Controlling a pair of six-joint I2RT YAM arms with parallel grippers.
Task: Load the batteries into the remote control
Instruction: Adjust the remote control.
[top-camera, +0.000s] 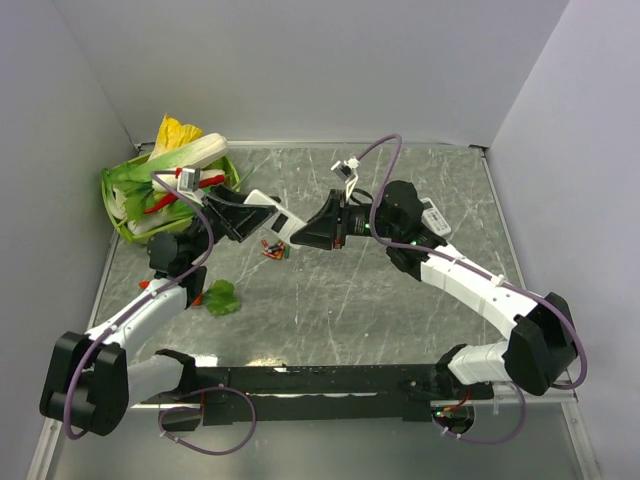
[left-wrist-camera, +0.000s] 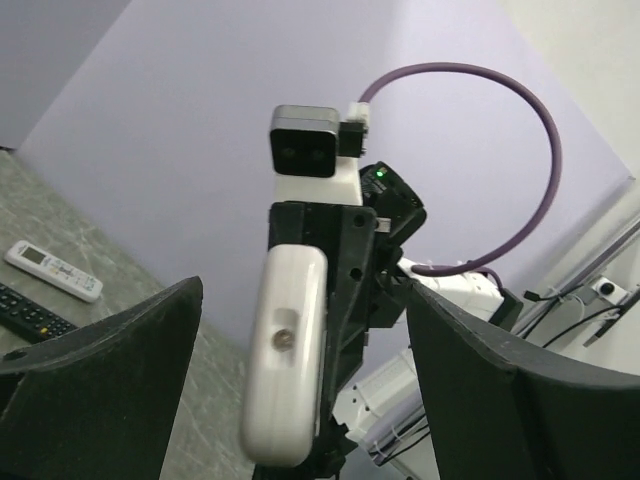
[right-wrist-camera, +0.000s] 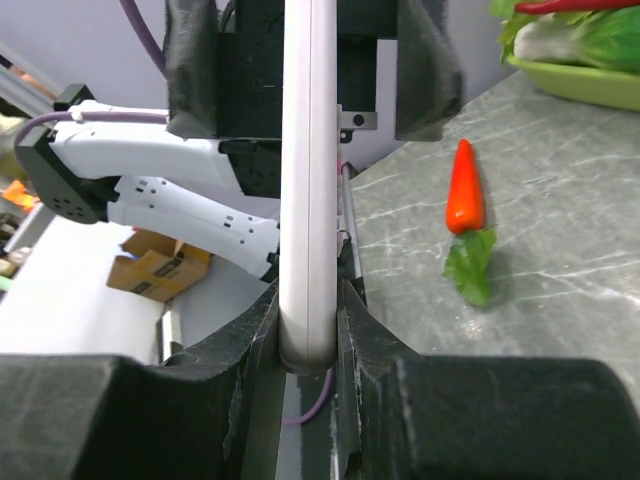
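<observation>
The remote control (right-wrist-camera: 308, 150) shows edge-on as a thin white slab, clamped at its lower end between the fingers of my right gripper (right-wrist-camera: 310, 305). In the left wrist view its white end (left-wrist-camera: 288, 350) stands upright between the wide-apart fingers of my left gripper (left-wrist-camera: 300, 300), which is open and touches nothing. In the top view both grippers meet above mid-table, left (top-camera: 268, 214) and right (top-camera: 303, 234), with the remote (top-camera: 287, 220) between them. Several tiny batteries (top-camera: 272, 250) lie on the table just below them.
An orange toy carrot (right-wrist-camera: 463, 190) with green leaves lies on the table (top-camera: 400, 300), left of centre (top-camera: 205, 297). A green basket (top-camera: 125, 215) of vegetables stands at the back left. An all-white remote (left-wrist-camera: 52, 272) and a long black remote (left-wrist-camera: 30, 315) lie on the table.
</observation>
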